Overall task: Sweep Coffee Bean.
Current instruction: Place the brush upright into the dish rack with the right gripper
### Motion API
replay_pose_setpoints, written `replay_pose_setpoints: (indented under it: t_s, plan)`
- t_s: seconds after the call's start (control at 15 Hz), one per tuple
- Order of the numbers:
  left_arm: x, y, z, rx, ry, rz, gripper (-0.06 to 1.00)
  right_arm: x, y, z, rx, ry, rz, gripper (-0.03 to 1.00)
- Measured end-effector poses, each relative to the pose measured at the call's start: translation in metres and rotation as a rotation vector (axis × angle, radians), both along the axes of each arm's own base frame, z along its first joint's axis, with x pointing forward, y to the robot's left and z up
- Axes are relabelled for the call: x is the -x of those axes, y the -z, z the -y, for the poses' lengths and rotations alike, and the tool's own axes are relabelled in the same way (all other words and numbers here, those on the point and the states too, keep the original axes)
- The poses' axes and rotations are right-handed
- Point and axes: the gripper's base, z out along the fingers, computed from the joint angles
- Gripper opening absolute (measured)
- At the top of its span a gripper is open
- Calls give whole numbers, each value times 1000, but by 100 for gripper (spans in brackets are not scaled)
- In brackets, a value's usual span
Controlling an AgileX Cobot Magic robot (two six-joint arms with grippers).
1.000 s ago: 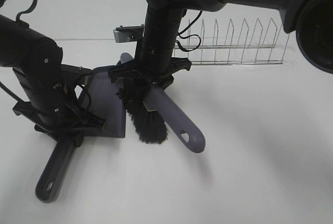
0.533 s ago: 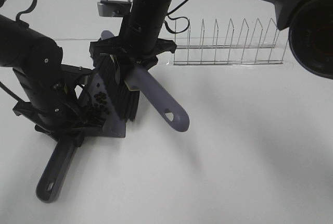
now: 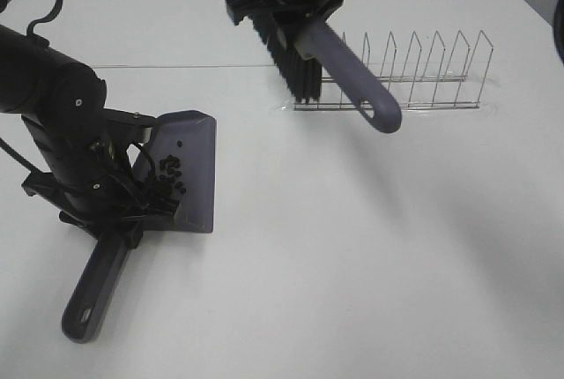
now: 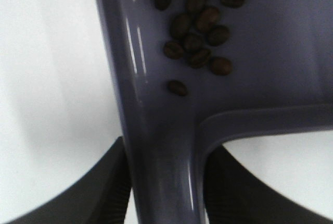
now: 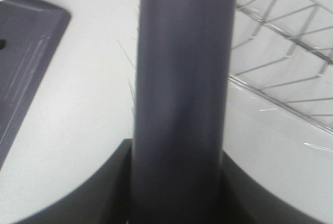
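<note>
About twenty dark coffee beans [image 4: 200,31] sit clustered inside the grey dustpan [image 3: 192,145], near its back wall, at the left of the white counter [image 3: 352,264]. The left fingers [image 4: 106,182] are clamped around the dustpan's handle. The beans lie just ahead along the handle's line, so the left arm is nearer. The right fingers [image 5: 99,193] grip the brush [image 3: 344,70], held in the air by the wire dish rack [image 3: 423,75], well apart from the beans.
</note>
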Motion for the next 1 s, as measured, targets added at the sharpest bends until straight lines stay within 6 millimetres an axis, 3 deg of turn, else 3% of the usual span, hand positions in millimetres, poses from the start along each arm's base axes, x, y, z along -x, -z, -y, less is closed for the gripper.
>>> replay_pose_setpoints:
  t_s: [0.27,0.4,0.47,0.6,0.8,1.0]
  plan:
    - [0,0,0,0,1,0,39,-19,-48,70,-74,149,66,35]
    - [0,-1,0,1,1,4,39,-18,-61,97,-80,198,78,35]
    - [0,-9,0,14,-3,21,39,-9,-63,128,-59,257,43,35]
    - [0,-30,1,43,-10,72,39,5,-50,152,-25,315,-31,35]
    - [-5,-65,4,83,-21,137,39,25,-20,168,63,380,-130,35]
    - [-7,-75,4,85,-21,140,39,38,13,173,116,413,-237,35]
